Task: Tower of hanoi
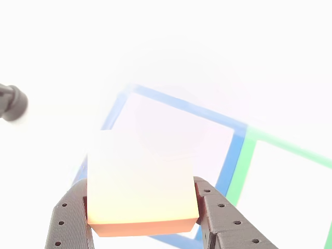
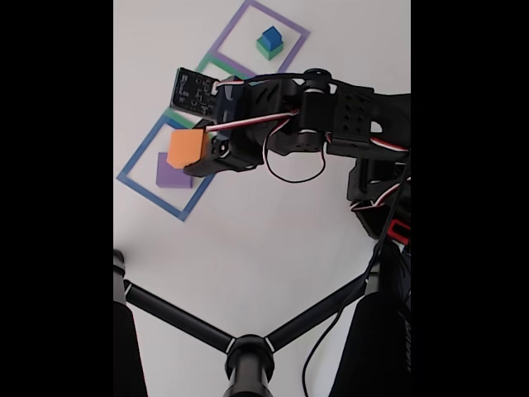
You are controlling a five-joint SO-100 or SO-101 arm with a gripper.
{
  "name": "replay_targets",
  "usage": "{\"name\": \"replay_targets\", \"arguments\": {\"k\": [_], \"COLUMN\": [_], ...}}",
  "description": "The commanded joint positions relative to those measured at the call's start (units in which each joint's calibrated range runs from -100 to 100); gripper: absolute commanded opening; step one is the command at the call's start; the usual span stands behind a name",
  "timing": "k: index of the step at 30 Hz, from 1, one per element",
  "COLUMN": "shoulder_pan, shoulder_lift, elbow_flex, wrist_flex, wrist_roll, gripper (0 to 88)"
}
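Hanging in the air over the blue square (image 2: 136,157), an orange block (image 2: 187,146) sits clamped between the two dark fingers (image 1: 70,218) of the gripper (image 2: 198,150). In the other view the block (image 1: 140,181) looks roughly cubic, so no long axis stands out; its broad, washed-out face points toward the camera and its lower edge runs level between the fingers. In the fixed view a purple block (image 2: 172,172) lies flat on the white table (image 2: 248,240) inside the blue square, just below and to the left of the orange one, and I cannot tell whether the two touch.

From the right of the fixed view the arm (image 2: 347,124) reaches leftward, nearly level, with white and red wires looping under it and its wrist turned toward the squares.

Counting: three taped squares lie in a diagonal row, blue, green (image 2: 216,68) and purple (image 2: 248,10). Four blocks show: orange, purple, and a small blue block (image 2: 270,36) stacked on a green block (image 2: 266,52) inside the purple square. A black tripod (image 2: 248,356) spreads across the bottom of the fixed view.
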Motion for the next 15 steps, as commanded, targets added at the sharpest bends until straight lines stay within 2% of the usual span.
{"name": "replay_targets", "arguments": {"k": [1,6,15], "shoulder_pan": [0.07,-0.79,-1.66], "shoulder_lift": [4.16,12.40,24.35], "elbow_flex": [6.86,11.04,12.04], "wrist_flex": [-18.73,-33.47,-48.36], "wrist_roll": [0.59,0.59,0.59], "gripper": [11.4,11.3,11.2]}}
